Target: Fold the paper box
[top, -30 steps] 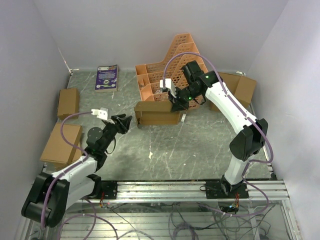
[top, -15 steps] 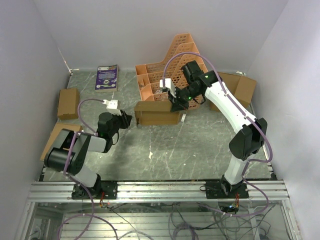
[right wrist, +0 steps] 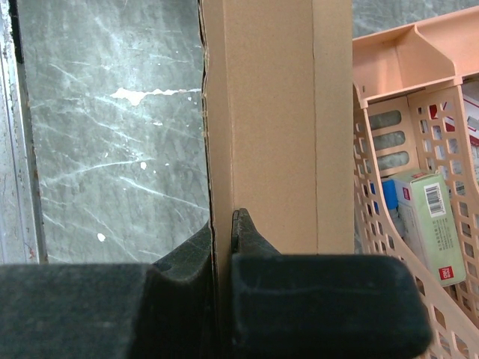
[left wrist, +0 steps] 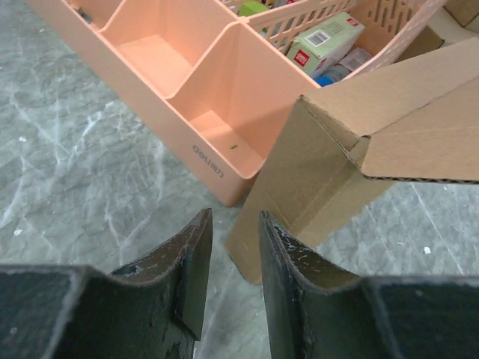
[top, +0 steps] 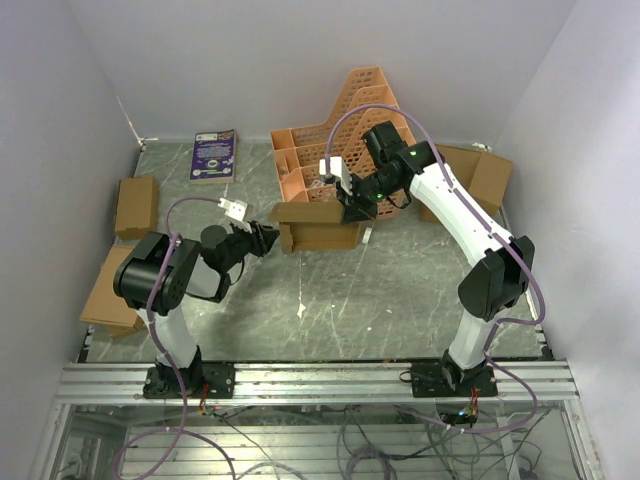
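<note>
**Inspector:** Since a second ago, the left arm has moved in from the near left of the table. It has carried the left gripper rightward to the left end of the paper box. The right arm and the box sit as they did.

**Clerk:** Anything nearer than that gripper?

**Inspector:** One closed brown carton at the near left edge, partly behind the left arm's elbow.

**Clerk:** State of the left gripper?

**Inspector:** Fingers set a narrow gap apart, with nothing between them. In the wrist view the box's lower corner stands just past the fingertips (contact cannot be confirmed).

**Clerk:** And the box itself?

**Inspector:** Mid-table and partly formed, with its left end folded to a corner. It rests just in front of the orange rack.

**Clerk:** Right side?

**Inspector:** The right gripper is clamped on a cardboard wall at the box's right end. The wrist view shows one finger on each face of the panel.

**Clerk:** Beyond that?

**Inspector:** The rack holds small packets, among them a green-and-white carton. A second closed carton lies at the left edge. Opened cardboard lies far right, and a book far left by the back wall.
</note>
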Controlling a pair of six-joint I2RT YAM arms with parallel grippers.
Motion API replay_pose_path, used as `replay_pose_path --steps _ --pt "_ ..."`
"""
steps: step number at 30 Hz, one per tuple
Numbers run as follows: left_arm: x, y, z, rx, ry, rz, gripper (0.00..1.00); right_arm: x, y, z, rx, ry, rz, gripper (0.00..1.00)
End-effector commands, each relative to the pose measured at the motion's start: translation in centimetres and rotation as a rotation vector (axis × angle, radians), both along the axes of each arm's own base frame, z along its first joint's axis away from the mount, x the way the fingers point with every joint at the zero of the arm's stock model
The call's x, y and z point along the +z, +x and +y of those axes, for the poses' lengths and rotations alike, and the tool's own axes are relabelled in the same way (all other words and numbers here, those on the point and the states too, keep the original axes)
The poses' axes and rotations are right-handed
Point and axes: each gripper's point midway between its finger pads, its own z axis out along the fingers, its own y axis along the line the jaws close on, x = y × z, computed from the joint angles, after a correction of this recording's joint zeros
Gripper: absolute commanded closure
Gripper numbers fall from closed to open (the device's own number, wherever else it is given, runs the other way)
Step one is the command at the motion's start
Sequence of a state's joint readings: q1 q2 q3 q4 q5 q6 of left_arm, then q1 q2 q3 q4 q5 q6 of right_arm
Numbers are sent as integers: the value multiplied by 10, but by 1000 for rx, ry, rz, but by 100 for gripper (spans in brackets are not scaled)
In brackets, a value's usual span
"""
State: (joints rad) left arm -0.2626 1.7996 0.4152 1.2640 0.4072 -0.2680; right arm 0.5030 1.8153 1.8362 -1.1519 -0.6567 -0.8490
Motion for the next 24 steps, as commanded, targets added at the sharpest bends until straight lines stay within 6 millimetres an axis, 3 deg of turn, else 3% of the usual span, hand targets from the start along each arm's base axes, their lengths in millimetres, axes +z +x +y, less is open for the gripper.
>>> replay_pose_path --steps 1,15,24 --pt "27 -4 -11 -90 -36 -120 58 -4 0 0 -8 -4 32 100" --pt "23 -11 -14 -113 -26 -108 53 -4 2 1 -11 -4 35 100" --pt "22 -19 -27 -220 -16 -85 53 -4 2 1 -9 -3 35 100"
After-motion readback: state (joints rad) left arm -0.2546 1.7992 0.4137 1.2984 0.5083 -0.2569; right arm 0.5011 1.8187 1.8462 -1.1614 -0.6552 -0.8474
